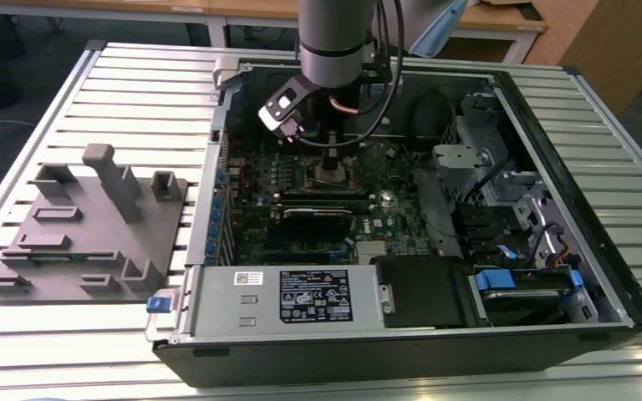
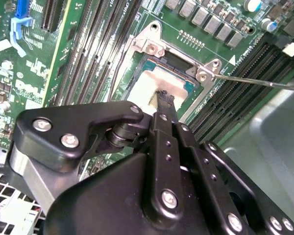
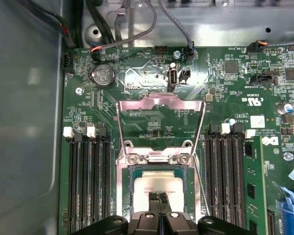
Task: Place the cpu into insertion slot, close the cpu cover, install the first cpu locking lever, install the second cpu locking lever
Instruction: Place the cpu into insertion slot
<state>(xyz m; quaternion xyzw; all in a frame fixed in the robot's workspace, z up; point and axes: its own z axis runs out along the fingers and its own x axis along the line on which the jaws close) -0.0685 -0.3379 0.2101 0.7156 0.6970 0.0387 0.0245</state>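
The grey-silver cpu (image 3: pixel 154 182) lies flat in the black-framed insertion slot (image 2: pixel 174 58); the cpu cover (image 3: pixel 160 100) stands raised open.

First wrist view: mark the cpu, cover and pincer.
cpu (image 3: pixel 159 181), first wrist view, grey metal top.
cover (image 3: pixel 159 101), first wrist view, frame bar opposite the hinge.
pincer (image 3: pixel 159 196), first wrist view, midway between its fingertips.

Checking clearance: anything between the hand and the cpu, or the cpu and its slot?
Nothing visible. The hand sits right over the cpu, which lies in the insertion slot; the cpu cover is swung open.
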